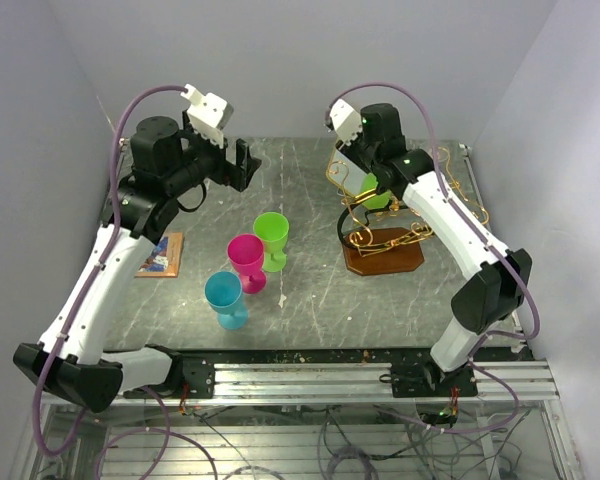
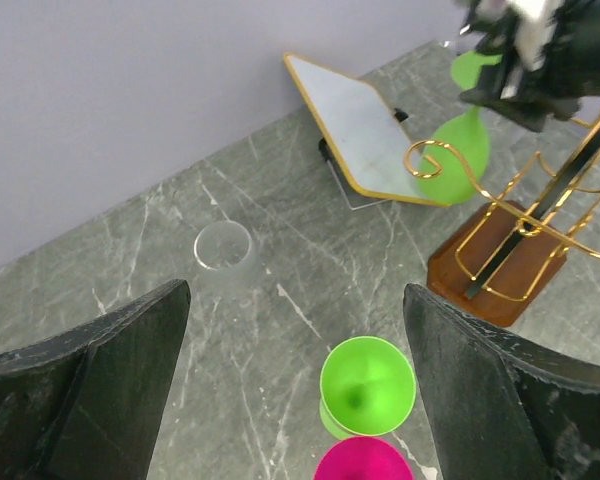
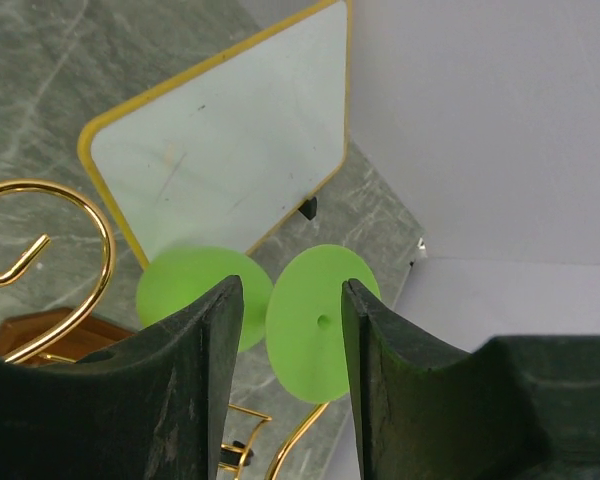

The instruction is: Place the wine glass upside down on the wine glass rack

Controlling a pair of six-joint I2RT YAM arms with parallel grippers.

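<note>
My right gripper [image 1: 354,160] is opening and letting go of a green wine glass [image 1: 377,190] that is upside down, foot up and bowl down, at the far upper side of the gold wire wine glass rack [image 1: 380,232] on its brown wooden base [image 1: 384,257]. In the right wrist view the glass's foot [image 3: 320,320] sits between the fingers of my right gripper [image 3: 292,292], the bowl [image 3: 195,290] is to the left, and a gold curl of the rack [image 3: 80,200] is beside it. My left gripper [image 1: 245,165] is open and empty, high above the table's back left.
Three upright glasses stand mid-table: green [image 1: 271,235], pink [image 1: 246,257], blue [image 1: 224,295]. A white gold-edged panel [image 2: 365,130] leans behind the rack. A small clear cup [image 2: 224,247] stands near the back wall. A flat card [image 1: 162,255] lies at the left.
</note>
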